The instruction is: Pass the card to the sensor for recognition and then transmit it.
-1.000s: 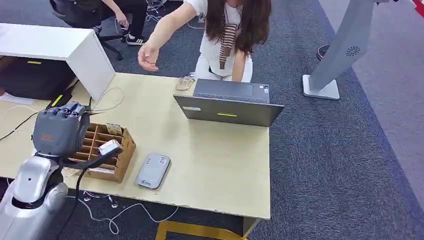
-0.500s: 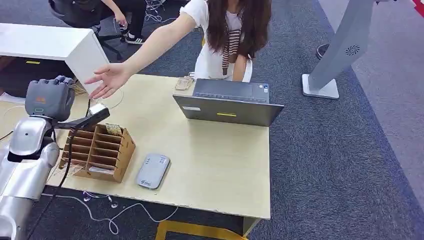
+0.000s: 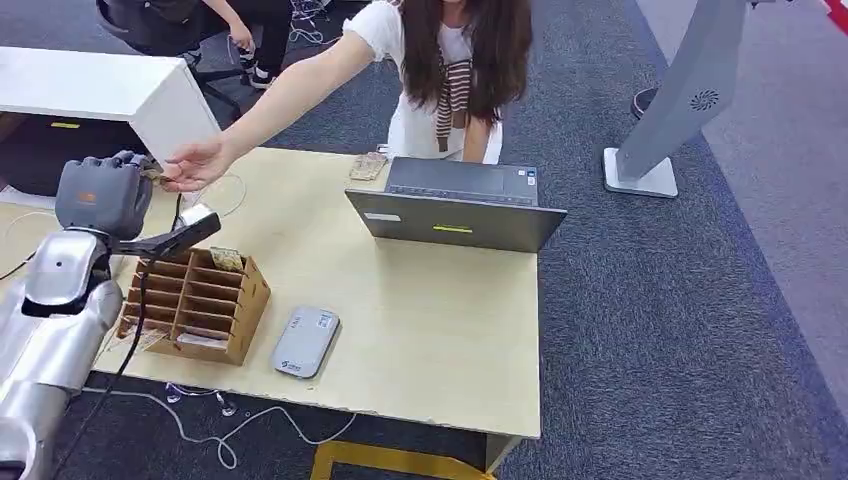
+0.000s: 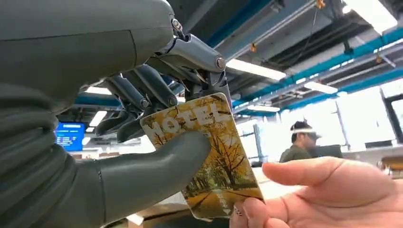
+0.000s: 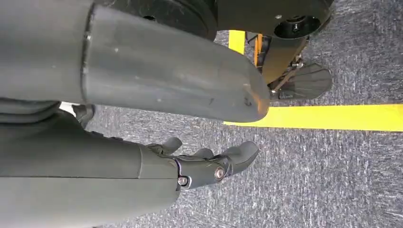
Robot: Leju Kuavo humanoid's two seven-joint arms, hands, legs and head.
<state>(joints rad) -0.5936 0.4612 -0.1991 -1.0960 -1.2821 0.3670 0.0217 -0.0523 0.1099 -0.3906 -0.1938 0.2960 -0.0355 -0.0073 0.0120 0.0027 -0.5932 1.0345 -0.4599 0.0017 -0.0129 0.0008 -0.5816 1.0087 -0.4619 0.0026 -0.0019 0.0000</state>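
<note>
The hand-over is under way: the left hand (image 4: pixel 119 137) pinches the hotel key card (image 4: pixel 209 161) between thumb and fingers, raised beside the person's hand (image 4: pixel 332 194) touching its lower edge, so release likely comes next

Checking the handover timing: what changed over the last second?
The left hand moved from over the wooden organizer to the table's far left, toward the person. It holds the card between thumb and fingers. The person's hand reached down and across to meet it, fingertips now at the card's edge. Laptop, card reader and organizer stayed put.
</note>
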